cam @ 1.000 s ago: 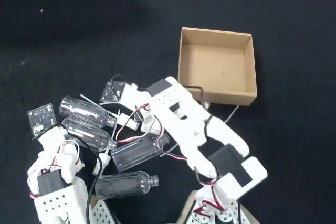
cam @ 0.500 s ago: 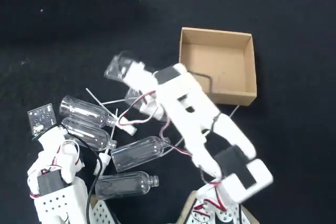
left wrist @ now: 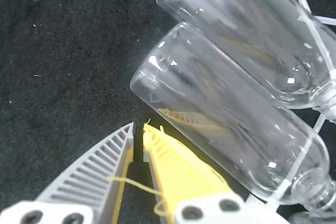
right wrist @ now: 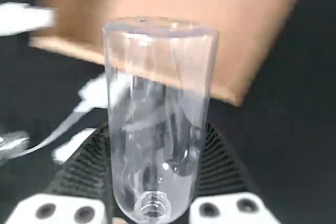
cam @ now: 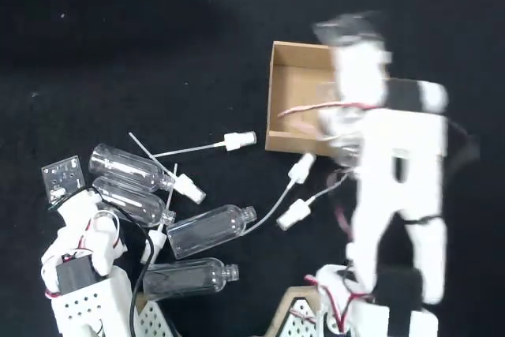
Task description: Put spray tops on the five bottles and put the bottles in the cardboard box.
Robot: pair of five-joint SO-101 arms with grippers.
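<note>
An uncapped bottle (right wrist: 157,103) is clamped in the right gripper (right wrist: 157,156) and held over the box (cam: 274,92), probably for dropping in. The left gripper (left wrist: 137,140) is kept shut and empty, parked beside two bottles (left wrist: 231,129) on the desk (left wrist: 63,51).

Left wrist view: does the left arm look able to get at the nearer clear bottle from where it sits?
Probably yes. The left gripper sits right beside that bottle, with nothing between them. Its jaws are shut, so it would have to open first.
</note>
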